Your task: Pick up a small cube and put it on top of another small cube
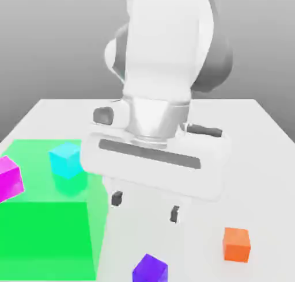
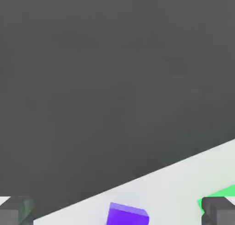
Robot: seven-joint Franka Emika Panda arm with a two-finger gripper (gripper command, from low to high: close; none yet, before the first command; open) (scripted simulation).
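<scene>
Four small cubes sit on or above the white table point(image 1: 253, 137): a purple cube point(image 1: 150, 269) near the front edge, an orange cube point(image 1: 237, 244) off toward the exterior view's right, a cyan cube point(image 1: 65, 159) and a magenta cube point(image 1: 10, 179) up on the big green block point(image 1: 46, 235) at the exterior view's left. The gripper point(image 1: 146, 206) hangs above the table w/ both fingers point(image 1: 117, 198) spread wide, nothing between them, nothing held. The purple cube lies just ahead of the fingertips, nearer the camera in the exterior view; hand view also shows it point(image 2: 127, 214) between the two dark pads but low in frame, so prob not centred under the hand yet.

To do this step well, I'd say: shift the hand till the cube sits squarely between the pads, square the fingers to two flat faces rather than corners, then descend w/ jaws kept wide and close at about mid-height. The orange cube is well apart, so little risk of bumping it.

No brands, labels or writing readable anywhere.
</scene>
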